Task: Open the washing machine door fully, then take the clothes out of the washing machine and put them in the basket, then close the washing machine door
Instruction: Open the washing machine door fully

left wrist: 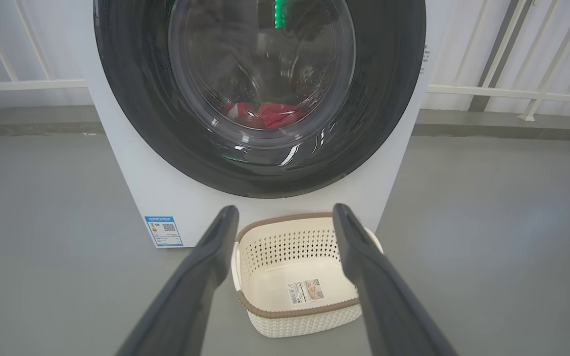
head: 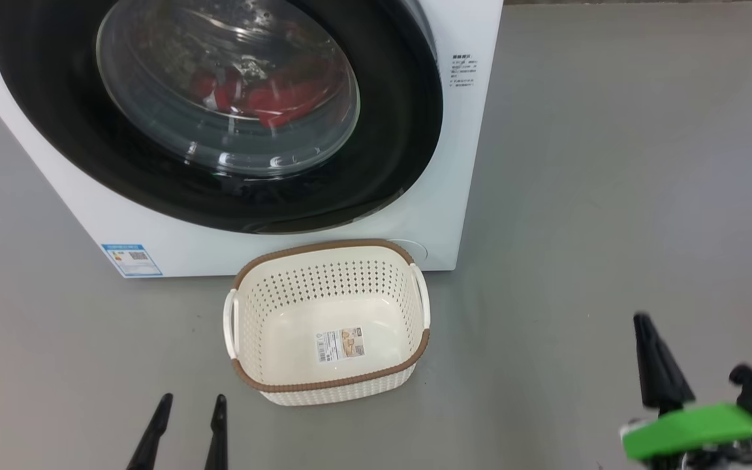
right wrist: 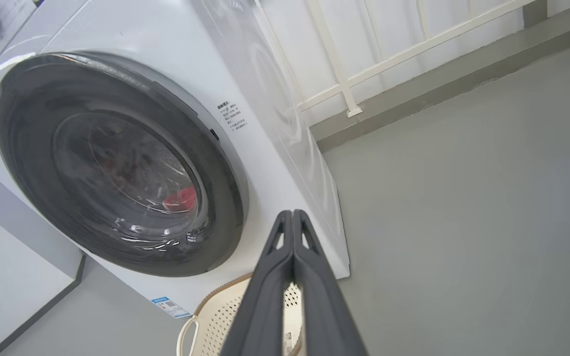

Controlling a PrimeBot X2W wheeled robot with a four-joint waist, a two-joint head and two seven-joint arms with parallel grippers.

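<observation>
Head view: the washing machine point(head: 428, 215), a smooth white box, stands on a matte grey floor point(head: 611, 196). Its round door point(head: 56, 98) sits shut against the front, a wide glossy black ring around a bulging clear glass bowl. Behind the glass lie the clothes point(head: 284, 94), soft crumpled red fabric. A small blue label point(head: 132, 259) marks the machine's lower corner. Just in front stands the basket point(head: 330, 382), cream perforated plastic in a rounded rectangle with a brown woven-look rim, two white loop handles and a paper label point(head: 340, 344) on its floor. The left claw point(head: 194, 398) hovers low with its two tapered dark fingers spread apart, empty. The right claw point(head: 642, 321) rises as one dark spike above a bright green part point(head: 696, 424).

Left wrist view: the spread fingers frame the basket (nothing between them is touched); a white railing point(left wrist: 512, 91) runs behind.

Right wrist view: the two ribbed dark fingers press together tip to tip, gripping nothing, with the basket's rim below them.
</observation>
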